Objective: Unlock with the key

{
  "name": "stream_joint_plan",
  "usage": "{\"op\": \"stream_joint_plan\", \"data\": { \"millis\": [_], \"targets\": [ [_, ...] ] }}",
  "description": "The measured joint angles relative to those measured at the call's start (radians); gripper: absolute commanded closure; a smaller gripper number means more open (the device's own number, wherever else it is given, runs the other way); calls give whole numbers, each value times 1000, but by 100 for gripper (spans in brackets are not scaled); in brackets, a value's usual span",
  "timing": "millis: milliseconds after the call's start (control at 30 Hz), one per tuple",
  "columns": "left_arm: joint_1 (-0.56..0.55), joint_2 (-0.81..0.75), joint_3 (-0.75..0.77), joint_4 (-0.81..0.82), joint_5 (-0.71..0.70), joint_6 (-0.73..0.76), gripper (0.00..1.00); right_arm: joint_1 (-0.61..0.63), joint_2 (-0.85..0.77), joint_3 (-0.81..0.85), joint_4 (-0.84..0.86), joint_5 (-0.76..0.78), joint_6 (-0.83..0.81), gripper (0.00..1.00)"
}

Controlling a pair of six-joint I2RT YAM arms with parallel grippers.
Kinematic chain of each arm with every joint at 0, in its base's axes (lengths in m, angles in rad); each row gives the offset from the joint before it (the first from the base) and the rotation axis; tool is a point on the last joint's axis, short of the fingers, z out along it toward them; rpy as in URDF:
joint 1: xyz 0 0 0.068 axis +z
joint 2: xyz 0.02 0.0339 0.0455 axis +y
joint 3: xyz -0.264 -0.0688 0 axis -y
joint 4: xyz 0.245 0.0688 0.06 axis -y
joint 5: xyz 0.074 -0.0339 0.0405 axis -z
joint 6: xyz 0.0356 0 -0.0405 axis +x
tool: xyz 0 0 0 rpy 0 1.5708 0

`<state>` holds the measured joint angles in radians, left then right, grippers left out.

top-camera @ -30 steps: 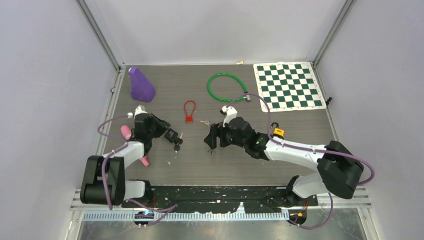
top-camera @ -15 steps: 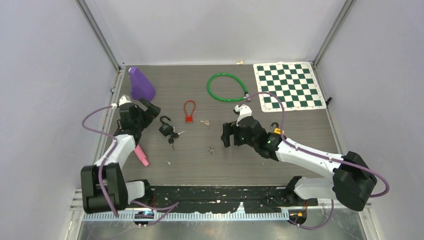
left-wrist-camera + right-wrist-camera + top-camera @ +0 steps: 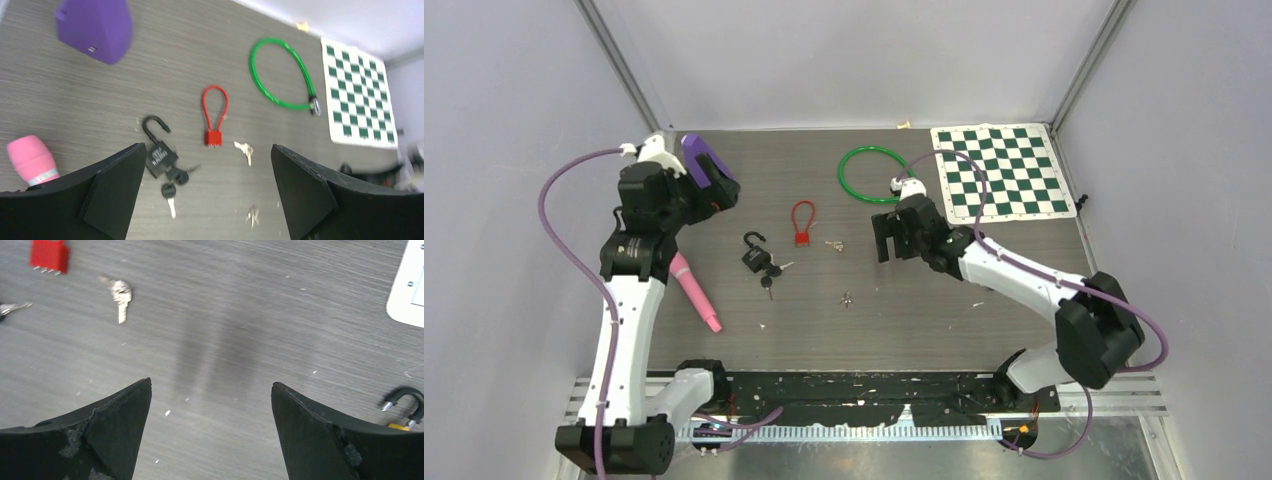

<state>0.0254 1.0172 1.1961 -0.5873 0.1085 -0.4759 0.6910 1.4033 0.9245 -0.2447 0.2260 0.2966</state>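
A black padlock lies on the table with its shackle swung open. A key sits in its base, and a second key on the same ring lies beside it. My left gripper hangs open and empty, high above the table's far left, well away from the padlock. To the right of the padlock, my right gripper is open over bare table and holds nothing.
A red cable lock, a silver key and a small bunch of keys lie mid-table. Further back are a green cable lock, a checkered mat and a purple block. A pink cylinder lies left. A yellow padlock is near my right arm.
The left gripper let go of the padlock, which now lies on the table, and rose back to the far left. The right gripper opened fully and drew back to the right.
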Motion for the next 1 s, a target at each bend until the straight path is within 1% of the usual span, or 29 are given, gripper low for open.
{"op": "stream_joint_plan", "data": {
  "millis": [100,167,267,400,500,667,700,767,800,833,867,900,933,967,1000],
  "targets": [
    [-73,-55,-31,-37,10,42,0,-79,81,60,-29,-24,-19,5],
    [-92,-76,-69,-48,19,58,1,-137,142,112,-46,-31,-36,9],
    [-109,-73,-126,-65,15,78,0,-230,271,242,-81,-53,-61,14],
    [-138,-53,-177,-90,14,98,0,-322,444,425,-99,-85,-81,20],
    [-150,-48,-179,-98,16,110,0,-368,573,570,-130,-103,-90,26],
    [-150,-46,-179,-99,19,118,1,-418,781,809,-191,-143,-92,28],
    [-151,-46,-179,-99,20,118,1,-422,806,832,-195,-146,-92,29],
    [-150,-44,-179,-99,24,118,1,-427,855,887,-219,-148,-90,32],
    [-150,-44,-179,-99,24,118,1,-429,879,912,-230,-151,-89,38],
    [-151,-44,-179,-99,24,118,1,-430,905,939,-246,-152,-86,42],
    [-151,-44,-179,-99,24,118,1,-430,917,949,-254,-150,-88,50],
    [-151,-44,-179,-99,25,118,1,-430,920,956,-262,-150,-82,56],
    [-151,-44,-179,-99,25,118,1,-430,920,956,-267,-158,-81,68],
    [-151,-44,-179,-99,25,118,1,-428,917,946,-267,-155,-77,73],
    [-151,-44,-179,-99,26,118,1,-428,905,927,-261,-155,-69,83]
  ]
}}
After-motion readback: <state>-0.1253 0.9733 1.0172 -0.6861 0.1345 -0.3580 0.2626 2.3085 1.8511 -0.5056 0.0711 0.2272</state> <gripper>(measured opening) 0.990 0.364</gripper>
